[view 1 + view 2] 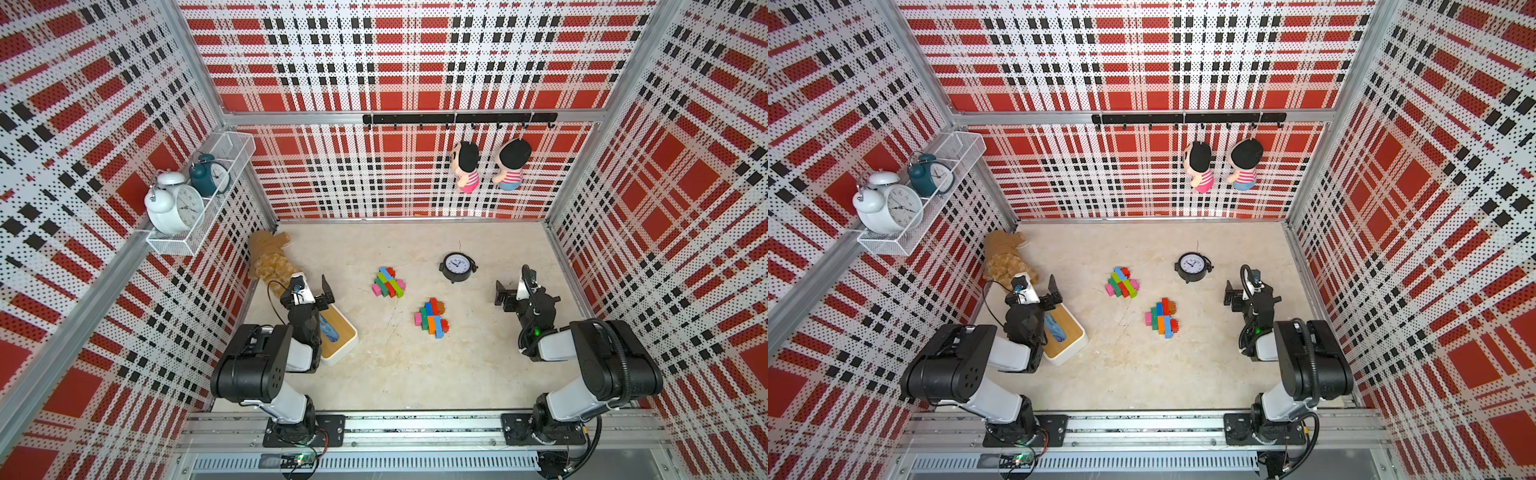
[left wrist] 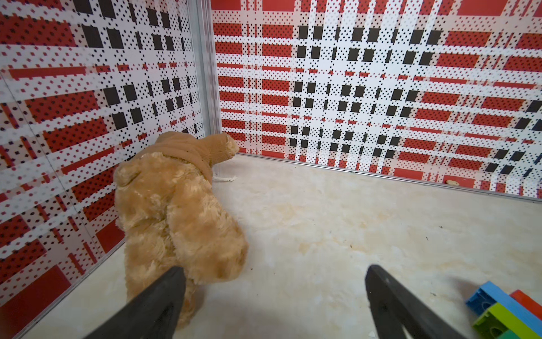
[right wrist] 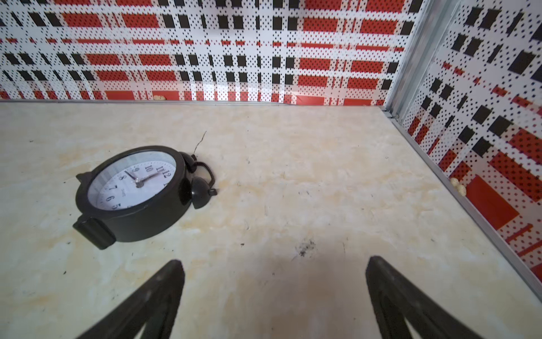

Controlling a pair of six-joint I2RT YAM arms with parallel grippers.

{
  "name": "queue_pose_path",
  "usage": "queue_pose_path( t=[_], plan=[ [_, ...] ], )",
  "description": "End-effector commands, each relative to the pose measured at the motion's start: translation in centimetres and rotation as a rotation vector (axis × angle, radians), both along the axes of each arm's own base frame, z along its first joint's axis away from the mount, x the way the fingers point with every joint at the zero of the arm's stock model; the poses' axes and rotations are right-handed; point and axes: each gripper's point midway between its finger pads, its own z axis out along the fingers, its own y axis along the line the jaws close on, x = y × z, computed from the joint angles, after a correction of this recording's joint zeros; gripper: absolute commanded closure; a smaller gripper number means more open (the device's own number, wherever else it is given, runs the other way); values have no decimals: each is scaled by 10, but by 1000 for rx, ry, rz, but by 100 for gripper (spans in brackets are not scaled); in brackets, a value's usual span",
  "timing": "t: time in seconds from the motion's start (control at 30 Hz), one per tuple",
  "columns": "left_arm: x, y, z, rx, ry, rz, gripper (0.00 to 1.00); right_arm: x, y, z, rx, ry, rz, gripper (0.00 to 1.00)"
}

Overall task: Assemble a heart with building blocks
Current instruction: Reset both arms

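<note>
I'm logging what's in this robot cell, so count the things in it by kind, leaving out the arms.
Alarm clocks: 3, white clock, teal clock, black clock
Plush toys: 3, teddy bear, pink doll, blue doll
Block clusters: 2, far cluster, near cluster
Wooden-lidded box: 1
Wire basket: 1
Hook rail: 1
Total: 11

- Perforated walls (image 1: 415, 62) printed in red, white and black plaid close in the back and both sides.
- Bare aluminium posts (image 1: 200, 62) run up the two back corners.
- The tabletop (image 1: 415, 374) is cream and marble-like, scuffed and faintly stained.
- A white wire shelf (image 1: 174, 245) hangs on the left wall.
- A black hook rail (image 1: 415, 118) crosses the back wall.
- The light is even, and shadows are soft.
</note>
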Motion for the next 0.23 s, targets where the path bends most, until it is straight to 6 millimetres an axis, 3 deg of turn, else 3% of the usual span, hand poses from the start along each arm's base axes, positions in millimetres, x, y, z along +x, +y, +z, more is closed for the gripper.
queue_pose_path(
  t=[0.0, 0.2],
  plan=[
    [3, -1, 12, -10, -50, -12, 2, 2, 0, 21, -20, -91, -18, 0],
    [3, -2, 13, -6, -52, -7, 2, 4, -2, 18, -18, -78, -28, 0]
  ],
)
